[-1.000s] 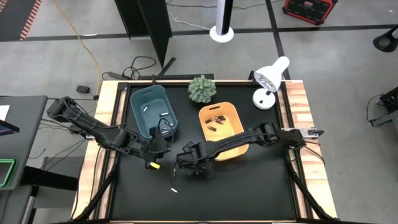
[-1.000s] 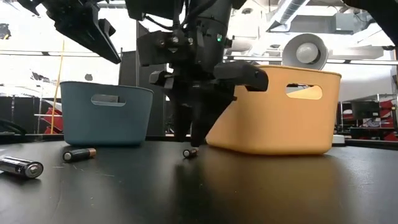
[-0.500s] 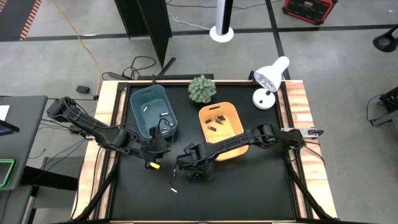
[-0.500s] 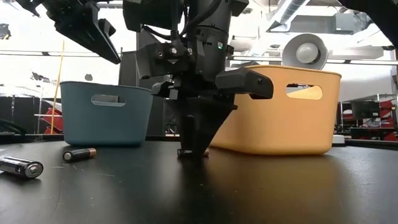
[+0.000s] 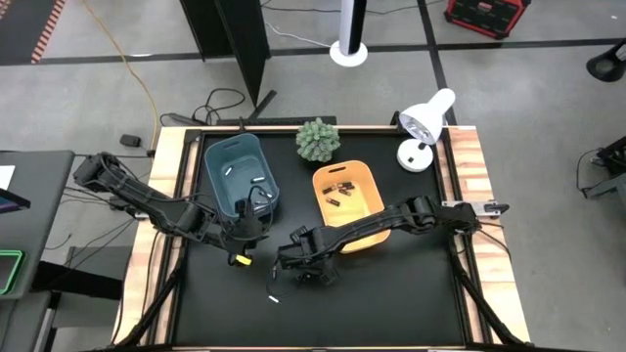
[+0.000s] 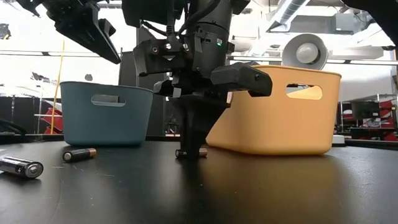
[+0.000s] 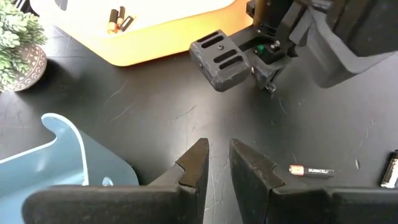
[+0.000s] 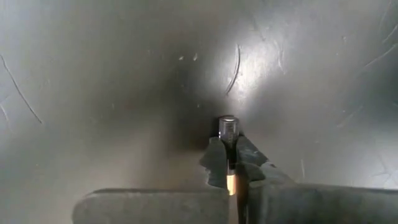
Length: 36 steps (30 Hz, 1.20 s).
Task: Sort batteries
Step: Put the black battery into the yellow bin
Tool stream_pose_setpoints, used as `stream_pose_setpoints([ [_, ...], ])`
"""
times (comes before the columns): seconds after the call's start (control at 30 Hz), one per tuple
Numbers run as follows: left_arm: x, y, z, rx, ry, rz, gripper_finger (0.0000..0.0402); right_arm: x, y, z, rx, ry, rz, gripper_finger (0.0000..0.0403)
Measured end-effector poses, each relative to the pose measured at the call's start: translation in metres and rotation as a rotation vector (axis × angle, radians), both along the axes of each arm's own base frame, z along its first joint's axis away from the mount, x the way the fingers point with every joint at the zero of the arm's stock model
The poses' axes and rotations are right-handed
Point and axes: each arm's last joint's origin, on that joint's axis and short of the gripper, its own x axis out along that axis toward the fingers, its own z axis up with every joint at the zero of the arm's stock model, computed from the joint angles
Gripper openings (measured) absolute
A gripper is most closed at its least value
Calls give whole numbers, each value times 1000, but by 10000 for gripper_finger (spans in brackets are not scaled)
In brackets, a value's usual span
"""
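Right pincer reaching straight down to the black desk near its middle, just in front of the orange bin, fingers squeezing tight on a small dark battery lying flat on the desk. Left pincer hanging by the blue bin toward the left edge, fingers nearly together and holding nothing. Two more batteries lying loose toward the front left: a copper-tipped battery and a black battery; a few more sitting inside both bins.
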Motion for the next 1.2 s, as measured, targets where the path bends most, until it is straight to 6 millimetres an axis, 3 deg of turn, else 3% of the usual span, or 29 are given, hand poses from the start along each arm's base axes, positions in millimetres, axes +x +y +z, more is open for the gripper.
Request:
stream_pose_setpoints([
  [0.3,0,0,0,0,0,0,59,7,11,23,19,-53,19,1],
  [0.73,0,0,0,2,6,0,59,2,24,109,23,-203,71,0],
  [1.03,-3,-5,-1,4,15,-25,59,-32,-18,178,-102,-261,-114,0],
  [1.2,-6,-8,-10,-3,32,-71,59,-47,-54,194,-135,-210,-247,0],
])
